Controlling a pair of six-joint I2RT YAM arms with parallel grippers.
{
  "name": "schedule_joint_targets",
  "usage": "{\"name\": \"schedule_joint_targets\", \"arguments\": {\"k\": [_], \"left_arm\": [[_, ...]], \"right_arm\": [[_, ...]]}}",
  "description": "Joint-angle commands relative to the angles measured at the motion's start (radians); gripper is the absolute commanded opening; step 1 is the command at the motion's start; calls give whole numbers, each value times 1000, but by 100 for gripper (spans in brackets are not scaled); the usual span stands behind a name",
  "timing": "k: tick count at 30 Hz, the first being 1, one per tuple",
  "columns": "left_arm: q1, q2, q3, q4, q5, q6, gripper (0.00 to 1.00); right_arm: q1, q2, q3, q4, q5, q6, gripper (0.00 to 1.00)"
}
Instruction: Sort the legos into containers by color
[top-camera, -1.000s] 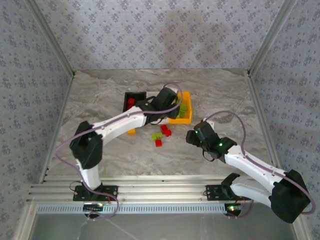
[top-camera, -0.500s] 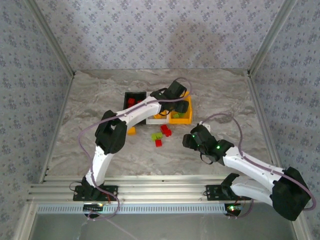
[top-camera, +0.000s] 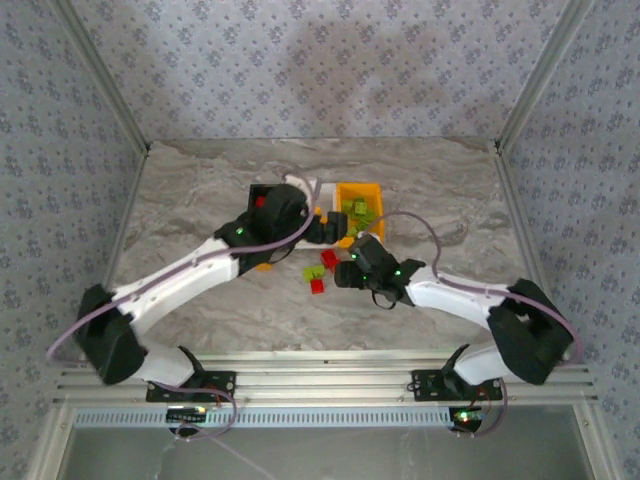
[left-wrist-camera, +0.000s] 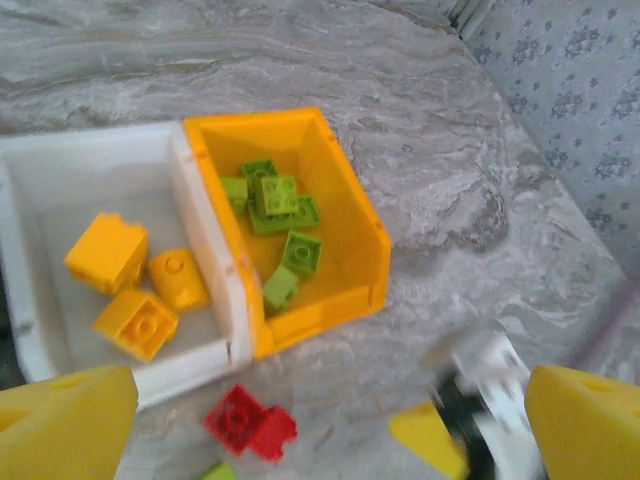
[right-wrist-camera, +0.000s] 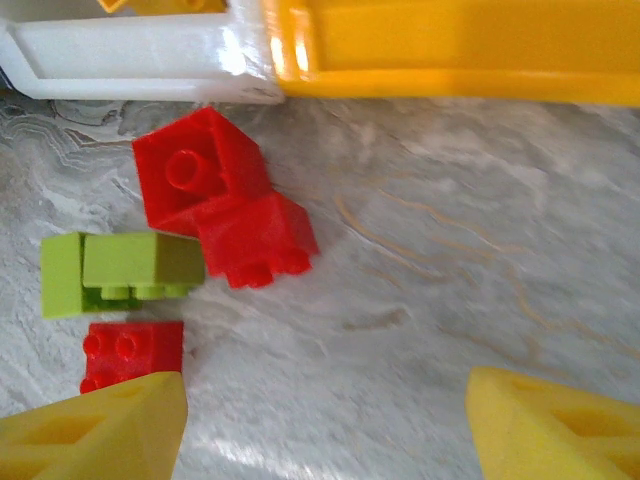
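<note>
Three containers sat in a row toward the far edge of the tabletop (top-camera: 430, 180), roughly midway between its left and right edges. Black bin (top-camera: 262, 190) was leftmost; white bin (left-wrist-camera: 80, 180) and orange-yellow bin (left-wrist-camera: 350, 205) touched side by side. White bin held three orange-yellow legos (left-wrist-camera: 105, 252). Orange-yellow bin held several lime green legos (left-wrist-camera: 278, 195). A red lego (top-camera: 261, 202) showed in the black bin.

Loose legos lay on the tabletop just on the near side of the white and orange-yellow bins. Two red bricks (right-wrist-camera: 200, 170) touched each other, with a lime green brick (right-wrist-camera: 120, 268) just beside them. A smaller red brick (right-wrist-camera: 132, 350) lay nearer the near edge. One orange-yellow brick (top-camera: 262, 265) lay apart toward the left edge, beside the left arm (top-camera: 190, 270).

Left end effector (left-wrist-camera: 320, 440) hovered above the near walls of the white and orange-yellow bins. It was released, yellow fingers (left-wrist-camera: 60, 425) spread wide, nothing between them.

Right end effector (right-wrist-camera: 325, 430) hung low over bare tabletop on the near side of the orange-yellow bin. It was released too, jaws apart, nothing gripped. The smaller red brick sat just beside one fingertip (right-wrist-camera: 100, 430).
</note>
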Motion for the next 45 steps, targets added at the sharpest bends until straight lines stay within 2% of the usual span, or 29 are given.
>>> {"name": "schedule_joint_targets", "arguments": {"k": [1,6,12,28,31,39,45], "left_arm": [[-30,-121,-142,9,-62,-60,100],[-71,-310,-276,-76,-139,-99,99],[-76,-460,-391,-108,-176,-166,99],[-76,-605,-493,-204,-229,-230,99],[-76,-605,-496,-215,-230,-236,100],[-76,-613,-506,-233,-243,-247,99],[-77,-641,-521,-233,-269,-260,99]], "right_arm": [[6,70,60,43,5,-75,75],[22,143,118,75,31,-73,78],[41,239,219,-11,114,-74,78],[56,395,376,-106,198,-82,68],[57,410,383,-104,192,-87,63],[70,381,336,-86,190,-74,40],[86,276,264,-61,213,-64,34]]}}
